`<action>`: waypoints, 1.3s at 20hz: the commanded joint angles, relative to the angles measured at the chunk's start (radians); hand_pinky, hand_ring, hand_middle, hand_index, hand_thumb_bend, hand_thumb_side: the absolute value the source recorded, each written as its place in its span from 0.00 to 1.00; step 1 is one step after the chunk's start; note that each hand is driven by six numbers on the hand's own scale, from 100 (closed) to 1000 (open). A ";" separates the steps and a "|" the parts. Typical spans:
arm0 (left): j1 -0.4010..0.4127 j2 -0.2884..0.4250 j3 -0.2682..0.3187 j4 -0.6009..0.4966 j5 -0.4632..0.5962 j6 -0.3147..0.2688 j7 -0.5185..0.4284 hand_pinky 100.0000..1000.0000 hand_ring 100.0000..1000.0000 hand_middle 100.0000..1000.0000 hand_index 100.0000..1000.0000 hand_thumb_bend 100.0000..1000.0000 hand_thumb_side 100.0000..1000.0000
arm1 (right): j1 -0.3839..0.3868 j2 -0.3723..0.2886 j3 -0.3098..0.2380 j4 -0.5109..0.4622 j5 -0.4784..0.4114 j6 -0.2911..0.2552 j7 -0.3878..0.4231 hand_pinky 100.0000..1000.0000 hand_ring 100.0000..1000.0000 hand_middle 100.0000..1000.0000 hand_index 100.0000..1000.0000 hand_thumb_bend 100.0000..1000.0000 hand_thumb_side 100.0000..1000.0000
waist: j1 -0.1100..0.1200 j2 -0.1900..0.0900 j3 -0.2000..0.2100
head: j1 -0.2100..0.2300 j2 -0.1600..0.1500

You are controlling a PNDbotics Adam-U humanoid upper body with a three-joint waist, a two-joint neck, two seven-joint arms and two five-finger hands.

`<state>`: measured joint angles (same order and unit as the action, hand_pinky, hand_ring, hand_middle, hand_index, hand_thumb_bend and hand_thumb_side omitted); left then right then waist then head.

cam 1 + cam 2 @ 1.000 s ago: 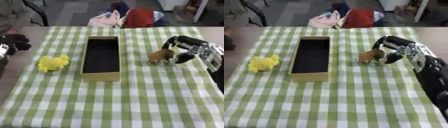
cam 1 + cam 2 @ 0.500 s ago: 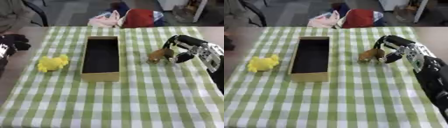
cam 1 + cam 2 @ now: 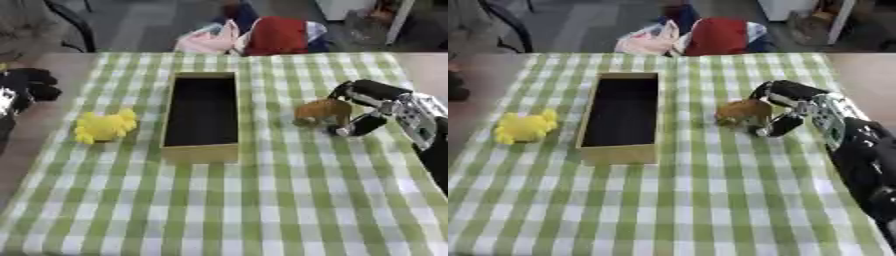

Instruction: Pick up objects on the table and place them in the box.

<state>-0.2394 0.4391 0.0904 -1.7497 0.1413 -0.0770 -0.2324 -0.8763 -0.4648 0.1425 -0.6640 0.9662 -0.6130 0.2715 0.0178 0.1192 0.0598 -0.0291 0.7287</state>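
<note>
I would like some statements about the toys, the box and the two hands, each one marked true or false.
1. The right hand has its fingers curled round the brown toy animal. True.
2. The yellow toy lies inside the box. False: it lies on the tablecloth, left of the box.
3. The box holds nothing. True.
4. The left hand holds the yellow toy. False: it is at the left edge, apart from the toy.

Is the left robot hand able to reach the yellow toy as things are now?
Probably yes. The left robot hand sits at the table's left edge, and the yellow toy lies near it on the same side of the box, with nothing between them.
</note>
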 commanded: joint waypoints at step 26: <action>-0.016 0.024 0.004 -0.009 0.006 0.001 -0.002 0.74 0.65 0.62 0.73 0.05 0.77 | -0.076 -0.023 0.050 -0.177 -0.248 0.006 0.006 0.59 0.64 0.14 0.37 0.00 0.11 | -0.010 -0.015 -0.003 | -0.022 -0.014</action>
<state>-0.2399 0.4388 0.0904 -1.7497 0.1413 -0.0758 -0.2330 -0.9216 -0.4653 0.1909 -0.8015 0.7485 -0.6057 0.2611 0.0085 0.1218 0.0559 -0.0478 0.7276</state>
